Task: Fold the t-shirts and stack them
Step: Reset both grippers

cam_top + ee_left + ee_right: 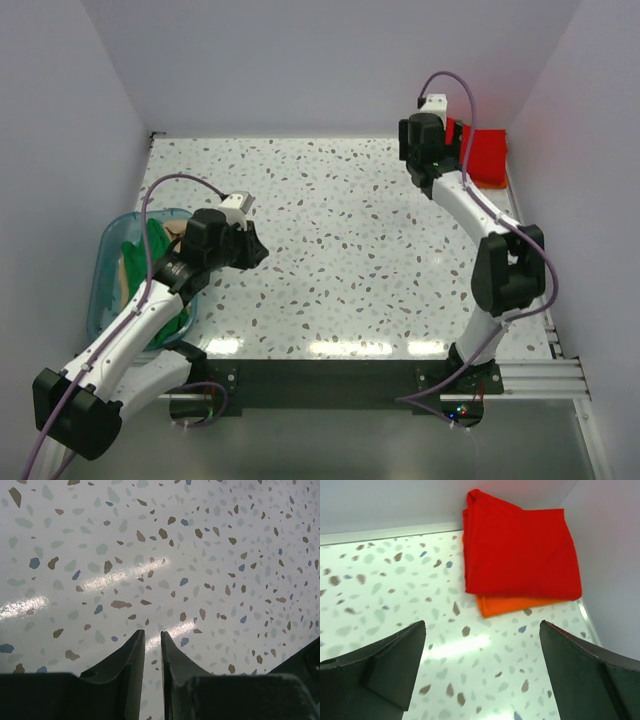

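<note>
Lying square-folded — soft red t-shirt (520, 550) atop orange t-shirt (515, 605).

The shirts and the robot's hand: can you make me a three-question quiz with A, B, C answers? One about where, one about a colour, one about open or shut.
1. Where is the folded red shirt?
A. in the far right corner of the table
B. in the middle of the table
C. hanging off the near edge

2. What colour is the shirt under the red one?
A. green
B. orange
C. blue

3. How is the right gripper?
A. shut on a shirt
B. open wide, holding nothing
C. shut tight, empty

Answers:
1 A, it lies where the back and right walls meet.
2 B, the edge of an orange shirt peeks out beneath it.
3 B, its fingers stand far apart with bare table between them.
</note>
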Robot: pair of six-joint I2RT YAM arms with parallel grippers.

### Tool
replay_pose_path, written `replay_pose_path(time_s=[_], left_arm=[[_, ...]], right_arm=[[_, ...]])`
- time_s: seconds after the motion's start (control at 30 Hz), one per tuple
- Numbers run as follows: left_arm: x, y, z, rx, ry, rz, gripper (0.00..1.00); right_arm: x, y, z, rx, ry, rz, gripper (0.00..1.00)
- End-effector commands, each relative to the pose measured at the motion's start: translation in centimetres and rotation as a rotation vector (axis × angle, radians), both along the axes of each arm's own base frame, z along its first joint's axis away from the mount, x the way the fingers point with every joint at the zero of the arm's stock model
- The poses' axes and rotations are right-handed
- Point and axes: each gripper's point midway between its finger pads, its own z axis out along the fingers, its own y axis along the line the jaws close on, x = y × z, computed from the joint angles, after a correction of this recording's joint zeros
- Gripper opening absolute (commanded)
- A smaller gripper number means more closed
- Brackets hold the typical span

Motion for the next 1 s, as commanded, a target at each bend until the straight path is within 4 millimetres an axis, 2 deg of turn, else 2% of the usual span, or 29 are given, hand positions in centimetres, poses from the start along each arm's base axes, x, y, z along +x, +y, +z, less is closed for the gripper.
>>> replay_pose_path(time_s=[0.0, 0.1, 0.13, 0.17, 0.3, 0.33, 0.37, 0.43, 0.47, 0.57, 0.67, 0.97], left_arm=[[0.8, 0.6, 1.1, 0.000, -0.058, 0.033, 0.24], [0.9, 0.9, 1.0, 0.010, -0.057, 0.055, 0.25], [1.0, 1.0, 1.0, 0.013, -0.057, 0.059, 0.25], [1.0, 1.0, 1.1, 0.013, -0.058, 0.062, 0.25], [1.2, 1.4, 1.3, 0.021, -0.072, 0.085, 0.25], [1.2, 1.5, 1.4, 0.021, -0.075, 0.088, 0.25], [1.3, 1.6, 1.4, 0.023, -0.077, 0.091, 0.25], [1.4, 1.8, 1.6, 0.027, -0.086, 0.103, 0.25], [1.5, 1.9, 1.7, 0.030, -0.089, 0.108, 0.25], [1.6, 2.1, 1.9, 0.035, -0.098, 0.119, 0.25], [1.6, 2.3, 1.9, 0.036, -0.098, 0.129, 0.25], [1.5, 2.7, 2.2, 0.034, -0.110, 0.147, 0.26]], right_arm=[[-3.4, 2.6, 1.6, 0.189, -0.070, 0.056, 0.99], [-7.4, 4.6, 1.1, 0.326, -0.040, 0.159, 0.99], [-8.9, 4.9, 2.7, 0.372, -0.081, 0.194, 0.99], [-10.5, 5.0, 0.4, 0.386, -0.025, 0.204, 0.99], [-15.9, 6.5, -1.8, 0.529, 0.039, 0.283, 0.99], [-17.3, 6.7, -3.6, 0.541, 0.081, 0.300, 0.99], [-18.5, 6.6, -3.0, 0.550, 0.069, 0.320, 0.99], [-20.4, 6.8, -4.2, 0.574, 0.105, 0.339, 0.99], [-21.4, 6.8, -3.6, 0.583, 0.091, 0.362, 0.99], [-23.4, 6.7, -4.0, 0.591, 0.108, 0.385, 0.99], [-24.5, 6.4, -4.3, 0.582, 0.114, 0.395, 0.99], [-25.3, 7.2, -4.2, 0.612, 0.112, 0.448, 0.99]])
